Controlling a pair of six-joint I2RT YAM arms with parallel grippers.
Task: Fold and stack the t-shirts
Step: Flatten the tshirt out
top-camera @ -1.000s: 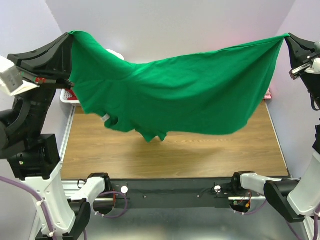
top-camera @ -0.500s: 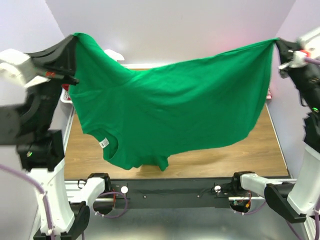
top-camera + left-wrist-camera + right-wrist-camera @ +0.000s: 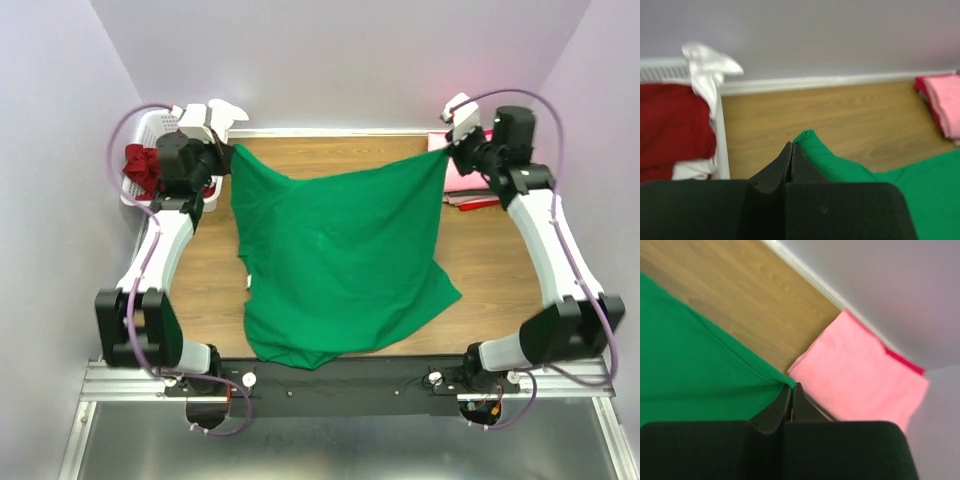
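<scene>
Between left claw, right claw, t-shirt spread

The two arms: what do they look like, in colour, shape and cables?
The left arm and right arm have white shells with black joints; a purple cable loops along each. The left gripper and right gripper have black fingers tapering to thin tips.

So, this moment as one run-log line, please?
left gripper: shut on bright green cotton t-shirt | right gripper: shut on it | fold: not done
</scene>
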